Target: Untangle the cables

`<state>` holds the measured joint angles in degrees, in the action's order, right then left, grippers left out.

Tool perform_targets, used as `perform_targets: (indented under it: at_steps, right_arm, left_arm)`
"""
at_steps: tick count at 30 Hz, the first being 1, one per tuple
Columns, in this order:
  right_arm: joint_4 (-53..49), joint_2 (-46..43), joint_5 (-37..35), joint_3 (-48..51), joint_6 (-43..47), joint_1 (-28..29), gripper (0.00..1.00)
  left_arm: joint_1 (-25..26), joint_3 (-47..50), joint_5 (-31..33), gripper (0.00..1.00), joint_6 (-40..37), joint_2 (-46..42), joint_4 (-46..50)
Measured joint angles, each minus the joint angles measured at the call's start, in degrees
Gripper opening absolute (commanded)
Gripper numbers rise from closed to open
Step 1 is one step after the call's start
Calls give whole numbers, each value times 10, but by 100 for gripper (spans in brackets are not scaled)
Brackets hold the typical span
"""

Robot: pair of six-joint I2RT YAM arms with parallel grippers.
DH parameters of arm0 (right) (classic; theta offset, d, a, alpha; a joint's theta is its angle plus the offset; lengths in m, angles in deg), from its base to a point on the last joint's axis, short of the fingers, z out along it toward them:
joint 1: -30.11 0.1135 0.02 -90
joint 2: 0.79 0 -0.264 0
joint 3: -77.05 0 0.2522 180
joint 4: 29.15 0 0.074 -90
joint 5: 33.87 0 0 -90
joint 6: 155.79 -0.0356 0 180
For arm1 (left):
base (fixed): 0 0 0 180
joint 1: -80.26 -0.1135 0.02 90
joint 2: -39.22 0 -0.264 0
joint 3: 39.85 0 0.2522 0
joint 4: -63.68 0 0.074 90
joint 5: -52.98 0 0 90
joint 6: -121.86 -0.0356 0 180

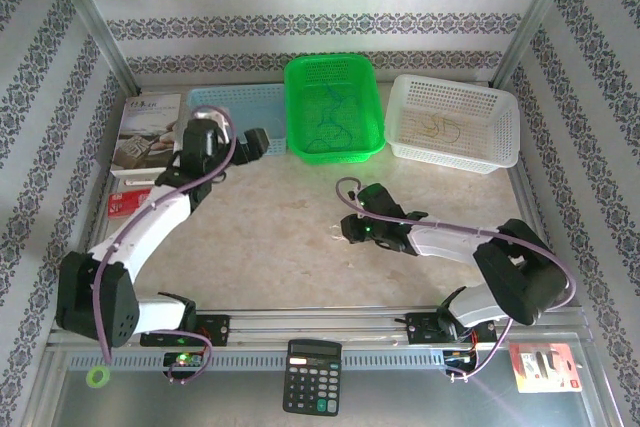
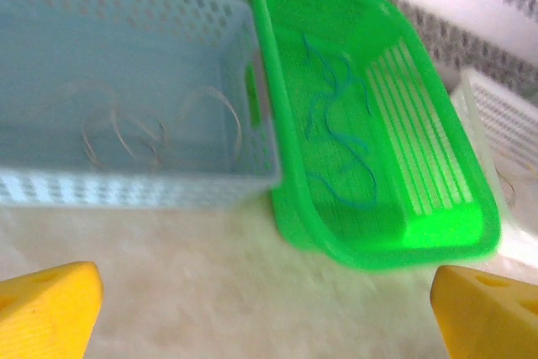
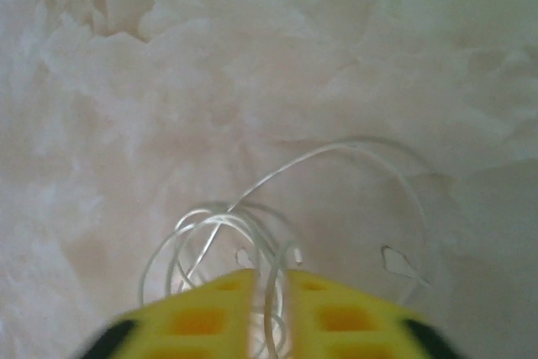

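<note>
Counter (image 1: pixel 270 237): marbled, pale. Green basket (image 1: pixel 330 63) at far edge, blue cables (image 2: pixel 336 136) lying inside. Left pincer (image 2: pixel 269 317) released, fingers wide apart, near green basket's front left corner. Right pincer (image 3: pixel 271 279) well in front of green basket, clenched on pale white cables (image 3: pixel 210 219); loops fan out past fingertips onto counter.

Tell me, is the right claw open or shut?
Shut: yellow fingers of the right gripper meet, pinching pale white cables on the table.
</note>
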<state>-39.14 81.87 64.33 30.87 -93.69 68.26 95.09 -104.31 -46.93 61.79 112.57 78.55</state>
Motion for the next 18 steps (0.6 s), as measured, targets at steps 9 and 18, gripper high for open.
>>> perform_targets:
  at_steps: [9, 18]
  right_arm:
    - [5, -65, 24, -7, -8, -8, 0]
    - [43, -182, 59, -9, -62, -55, 0]
  left_arm:
    - [67, 97, -32, 100, 75, -46, -32]
    - [117, 115, -71, 95, 112, -39, -104]
